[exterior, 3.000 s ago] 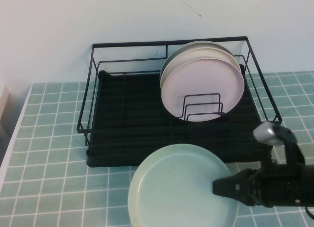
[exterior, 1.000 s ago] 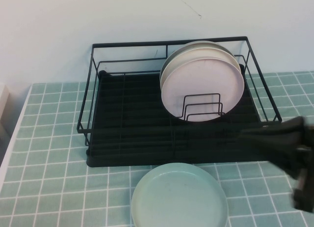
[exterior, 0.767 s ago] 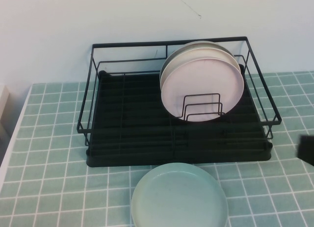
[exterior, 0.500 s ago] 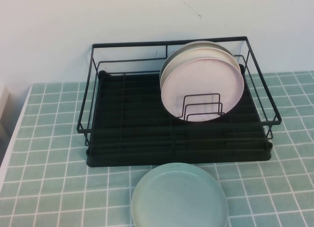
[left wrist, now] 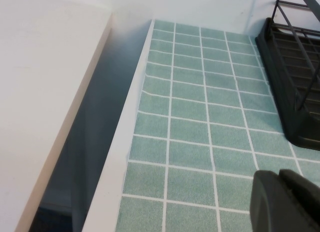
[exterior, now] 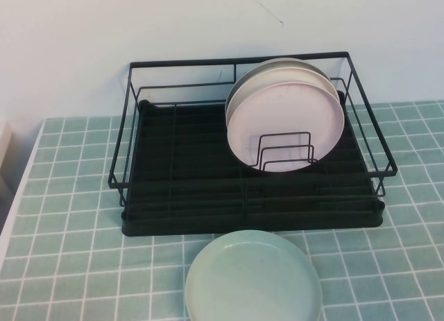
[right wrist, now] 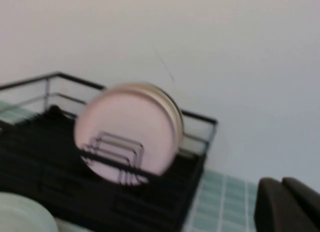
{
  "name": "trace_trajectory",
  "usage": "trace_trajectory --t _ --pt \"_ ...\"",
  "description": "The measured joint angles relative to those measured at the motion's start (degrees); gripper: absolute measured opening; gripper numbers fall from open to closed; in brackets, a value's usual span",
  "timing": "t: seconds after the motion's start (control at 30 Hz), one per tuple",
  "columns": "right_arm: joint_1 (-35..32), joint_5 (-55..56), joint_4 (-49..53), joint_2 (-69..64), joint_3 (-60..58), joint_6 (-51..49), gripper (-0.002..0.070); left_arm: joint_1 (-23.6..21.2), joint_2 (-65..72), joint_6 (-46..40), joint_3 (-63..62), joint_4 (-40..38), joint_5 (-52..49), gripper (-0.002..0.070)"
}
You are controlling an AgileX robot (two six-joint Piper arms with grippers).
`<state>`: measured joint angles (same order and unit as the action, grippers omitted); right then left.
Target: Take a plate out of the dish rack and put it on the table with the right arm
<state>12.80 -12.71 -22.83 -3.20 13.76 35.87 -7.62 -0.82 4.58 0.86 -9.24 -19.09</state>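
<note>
The plate [exterior: 253, 278] lies flat at the table's [exterior: 69, 196] near edge, just beside the dish rack [exterior: 250, 196]. Right tool [right wrist: 287, 204] hangs off right, left tool [left wrist: 285, 199] near the left edge; I cannot tell either's grip.

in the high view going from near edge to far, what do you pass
mint-green plate flat on the tiled table → dish rack front rail → pink plate upright in the rack → white wall. Left gripper and right gripper show only in their wrist views.

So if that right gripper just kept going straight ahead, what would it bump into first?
Probably the white wall, to the right of the dish rack. The right gripper is away from it; depth is unclear.
</note>
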Motion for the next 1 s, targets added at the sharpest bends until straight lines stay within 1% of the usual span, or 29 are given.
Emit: trace_trajectory --t 0.07,0.17,0.27,0.37,0.47,0.57,0.83,1.0 --pt "-5.74 -3.88 10.47 1.60 -1.89 -12.12 -0.0001 0.00 0.00 0.00 0.00 0.00 0.00 -0.0004" --pt "-13.60 -6.11 20.61 3.63 -4.94 -20.93 -0.0001 0.00 0.00 0.00 0.00 0.00 0.00 -0.0004" --pt "-19.75 -4.91 24.72 3.89 -8.97 -25.69 -0.0001 0.00 0.00 0.00 0.00 0.00 0.00 -0.0004" --pt "-22.98 -1.47 26.03 3.89 -13.83 -28.74 -0.0001 0.00 0.00 0.00 0.00 0.00 0.00 -0.0004" --pt "-23.14 -2.15 27.43 3.89 -15.29 -30.82 -0.0001 0.00 0.00 0.00 0.00 0.00 0.00 -0.0004" --pt "-21.62 -3.51 29.50 3.89 -15.40 -32.99 -0.0001 0.00 0.00 0.00 0.00 0.00 0.00 -0.0004" --pt "-13.89 -6.02 30.13 3.89 -15.20 -34.22 -0.0001 0.00 0.00 0.00 0.00 0.00 0.00 -0.0004" --pt "-12.40 -6.15 30.22 3.89 -15.20 -33.86 -0.0001 0.00 0.00 0.00 0.00 0.00 0.00 -0.0004"
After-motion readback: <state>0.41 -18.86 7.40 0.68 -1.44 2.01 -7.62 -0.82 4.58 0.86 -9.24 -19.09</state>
